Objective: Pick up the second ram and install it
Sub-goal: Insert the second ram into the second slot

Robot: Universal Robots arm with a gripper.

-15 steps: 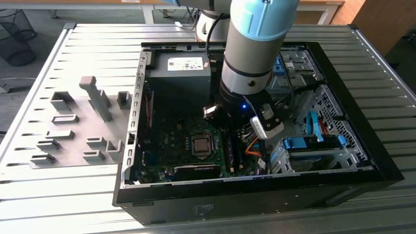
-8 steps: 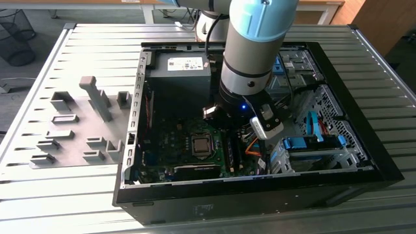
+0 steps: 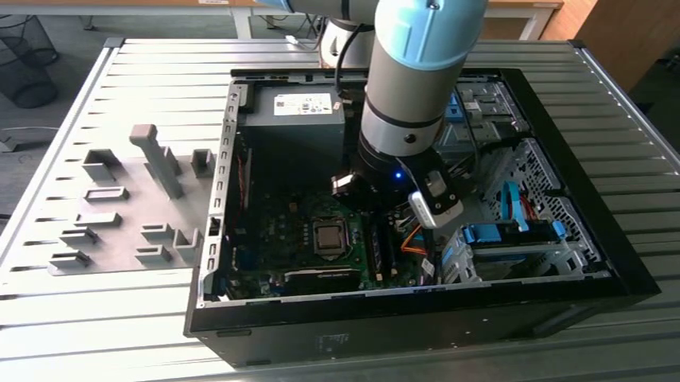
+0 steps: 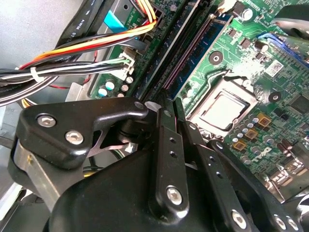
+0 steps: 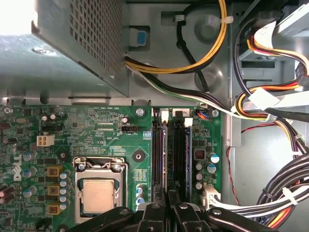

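The gripper [image 5: 168, 200] may or may not be clenched on the second ram [image 5: 165, 159], which stands edgewise over the slots right of the processor [image 5: 98, 195]; it looks light, stiff and fragile; hold the board's top edge.

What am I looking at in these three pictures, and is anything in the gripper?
A robot arm reaches down into an open computer case lying on a slatted metal table. A grey fixture tray sits at the exterior view's left. That view comes from a camera off the arm. Both wrist views come from cameras riding on the arm. They show the gripper close above the memory slots on the green motherboard, beside the processor. Whether it holds the ram stick, I cannot tell.
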